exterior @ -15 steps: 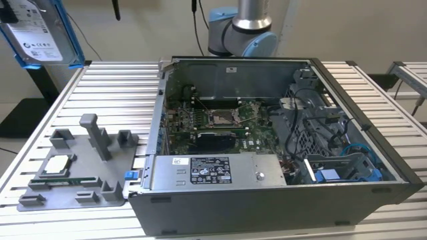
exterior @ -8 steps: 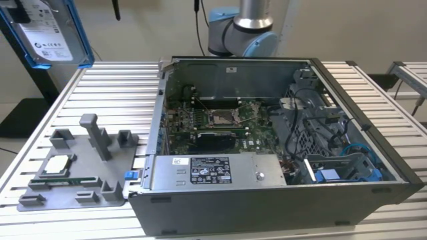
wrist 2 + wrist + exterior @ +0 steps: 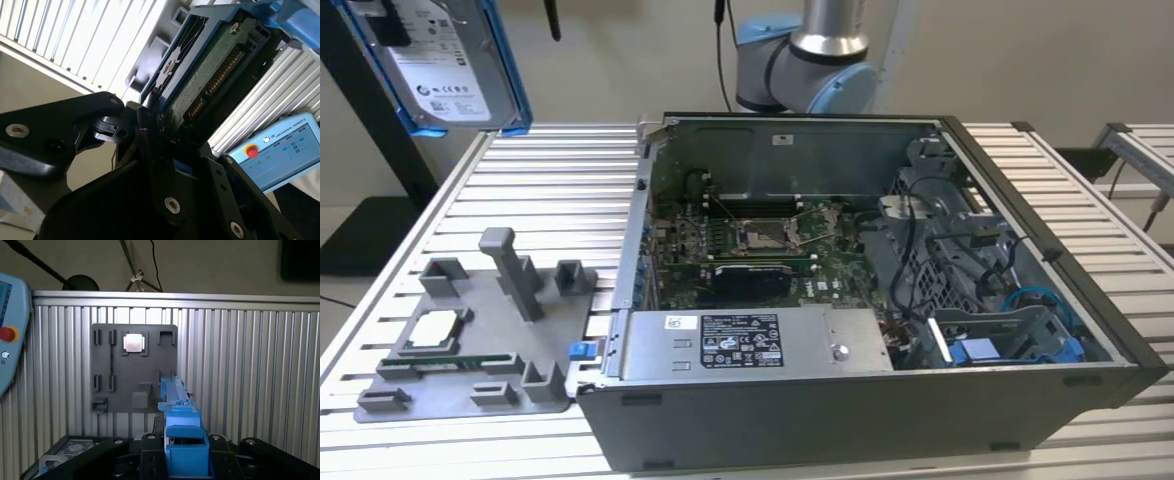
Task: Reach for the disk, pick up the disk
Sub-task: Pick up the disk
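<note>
The tool (image 3: 167,137) pinches the disk (image 3: 447,68) by one narrow end. In the second wrist view its jaws are pressed onto the blue bracket and the circuit-board face, and the rest of the drive juts out well beyond them. The disk hangs in the air, clear of the bench (image 3: 1067,190), with the grey fixture plate (image 3: 115,385) well below the tool.

The main risk, as I judge it, is slip. The hold is short, and plastic that may flex carries a long, heavy body, so a jerk or a quick turn could pivot the drive in the jaws or drop it onto the plate and the chip (image 3: 133,343) seated there. A swing towards the open computer case (image 3: 881,300) could also knock its rim.
</note>
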Available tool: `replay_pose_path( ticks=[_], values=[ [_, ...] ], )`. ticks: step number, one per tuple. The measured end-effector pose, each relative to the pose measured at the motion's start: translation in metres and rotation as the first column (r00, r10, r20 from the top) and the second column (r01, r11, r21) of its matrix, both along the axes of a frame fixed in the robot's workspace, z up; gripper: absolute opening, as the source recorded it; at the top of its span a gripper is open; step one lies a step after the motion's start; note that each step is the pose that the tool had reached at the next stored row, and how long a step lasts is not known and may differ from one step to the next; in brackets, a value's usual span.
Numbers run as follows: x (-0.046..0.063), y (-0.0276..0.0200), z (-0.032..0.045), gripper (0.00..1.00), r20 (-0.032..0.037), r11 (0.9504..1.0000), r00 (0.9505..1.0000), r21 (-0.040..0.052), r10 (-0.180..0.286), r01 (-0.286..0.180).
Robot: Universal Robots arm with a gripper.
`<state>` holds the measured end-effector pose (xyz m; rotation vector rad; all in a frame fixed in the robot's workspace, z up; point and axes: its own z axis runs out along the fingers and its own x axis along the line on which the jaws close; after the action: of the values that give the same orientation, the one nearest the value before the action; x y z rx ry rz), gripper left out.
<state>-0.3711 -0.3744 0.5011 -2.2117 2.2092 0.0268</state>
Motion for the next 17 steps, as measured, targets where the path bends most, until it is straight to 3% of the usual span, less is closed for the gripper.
replay_pose_path(
  ticks=[17],
  values=[
    [0.057, 0.0009, 0.0001, 0.0, -0.0039, 1.0, 1.0, 0.0, 0.0, 0.0]
  ],
)
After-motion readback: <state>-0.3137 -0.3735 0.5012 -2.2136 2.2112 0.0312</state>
